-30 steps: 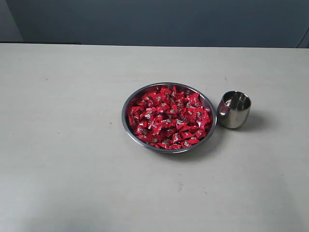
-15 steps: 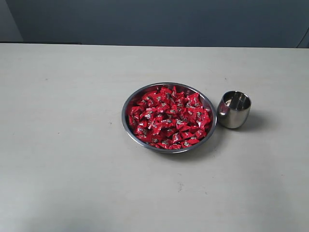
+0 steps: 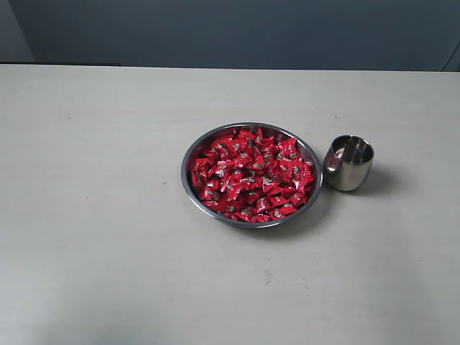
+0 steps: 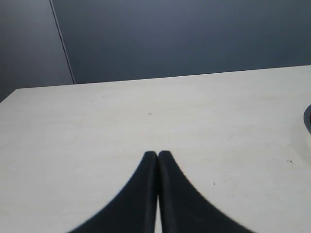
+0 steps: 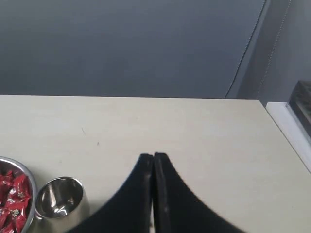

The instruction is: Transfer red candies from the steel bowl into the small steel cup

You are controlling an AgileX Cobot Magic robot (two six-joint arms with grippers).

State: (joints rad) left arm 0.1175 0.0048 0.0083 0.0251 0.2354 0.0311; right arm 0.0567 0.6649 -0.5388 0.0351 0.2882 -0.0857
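Heaps of red candies in shiny crinkled wrappers are filling the wide, shallow steel bowl of silvery metal, which is sitting about mid-table in the exterior view. Just beside it on the right, close but not touching, the small steel cup with rounded, handle-free sides is standing upright, its inside catching bright reflections.

From the right wrist, the right gripper is hanging above the table with its two black fingers pressed tight together, gripping nothing. Bare tabletop is lying between its tips and the cup, and the bowl's rim and a few candies are peeking in at the frame's edge.

Over on the other side, the left gripper is showing the same: black fingers closed flat against each other, empty, pointing across open table, with a sliver of the bowl just showing at the edge.

The pale grey-beige table is looking matte and lightly scuffed, with small dark specks. Behind it a dark blue-grey wall is running the full width, with a thin dark line slanting down it near the right arm.
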